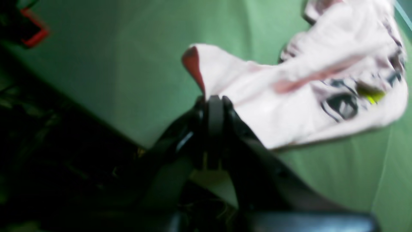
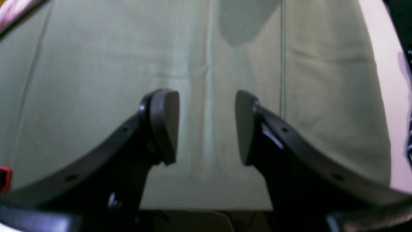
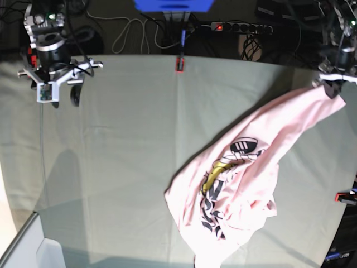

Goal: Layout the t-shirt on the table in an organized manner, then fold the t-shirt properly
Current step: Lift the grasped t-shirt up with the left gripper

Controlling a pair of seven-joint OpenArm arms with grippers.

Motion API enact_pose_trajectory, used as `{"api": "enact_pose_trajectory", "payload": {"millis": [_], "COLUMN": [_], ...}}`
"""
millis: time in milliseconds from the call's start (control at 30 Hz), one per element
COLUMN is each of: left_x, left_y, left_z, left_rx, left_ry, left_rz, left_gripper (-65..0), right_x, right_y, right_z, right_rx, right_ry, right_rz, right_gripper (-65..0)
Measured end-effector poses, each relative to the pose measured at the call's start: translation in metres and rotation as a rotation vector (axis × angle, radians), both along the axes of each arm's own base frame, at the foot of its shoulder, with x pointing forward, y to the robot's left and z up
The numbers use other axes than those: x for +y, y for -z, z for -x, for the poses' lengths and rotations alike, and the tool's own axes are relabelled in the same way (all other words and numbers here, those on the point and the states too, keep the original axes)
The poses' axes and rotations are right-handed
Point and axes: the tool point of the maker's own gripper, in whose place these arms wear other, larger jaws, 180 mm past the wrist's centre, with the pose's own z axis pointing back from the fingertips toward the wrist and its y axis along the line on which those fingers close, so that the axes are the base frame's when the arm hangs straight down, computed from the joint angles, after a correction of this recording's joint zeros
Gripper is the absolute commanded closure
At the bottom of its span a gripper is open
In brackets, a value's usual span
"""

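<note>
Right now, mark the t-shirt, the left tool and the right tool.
t-shirt (image 3: 262,146): base view, plain pink cloth right of print.
left tool (image 1: 215,106): left wrist view, closed tips.
right tool (image 2: 207,125): right wrist view, gap between pads.

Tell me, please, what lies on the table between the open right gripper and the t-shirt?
Nothing: in the base view only bare green cloth of the table separates the right gripper from the t-shirt.

Both arms are black. The right gripper (image 2: 207,125) has curved black fingers (image 2: 164,124) with flat dark pads and small screw holes; its wrist (image 3: 51,56) is silver-grey, carrying black cables.
</note>
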Motion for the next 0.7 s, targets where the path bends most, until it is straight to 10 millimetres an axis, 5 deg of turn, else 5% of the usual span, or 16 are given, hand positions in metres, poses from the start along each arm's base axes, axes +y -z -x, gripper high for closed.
{"api": "enact_pose_trajectory", "payload": {"millis": [133, 233, 367, 500, 700], "left_x": [-0.013, -0.026, -0.073, -0.126, -0.135], "left_y": [0.006, -0.018, -0.038, -0.030, 0.004], "left_z": [0.005, -0.007, -0.035, -0.046, -0.037], "left_rx": [0.006, -0.061, -0.145, -0.138, -0.020], "left_ry": [0.015, 0.037, 0.156, 0.286, 0.329], "left_rz": [0.025, 0.003, 0.042, 0.118, 0.080], "left_gripper": [0.0, 0.0, 0.0, 0.0, -0.7], "right_x": [0.000, -0.001, -0.002, -0.004, -0.010], "right_y": [0.001, 0.006, 0.016, 0.014, 0.012], "right_z": [0.001, -0.002, 0.005, 0.003, 0.002], "right_rx": [0.005, 0.009, 0.047, 0.035, 0.033], "right_ry": [0.001, 0.004, 0.010, 0.012, 0.000], "right_rz": [0.000, -0.005, -0.007, -0.004, 0.020], "right_gripper": [-29.2, -29.2, -29.2, -29.2, -29.2]}}
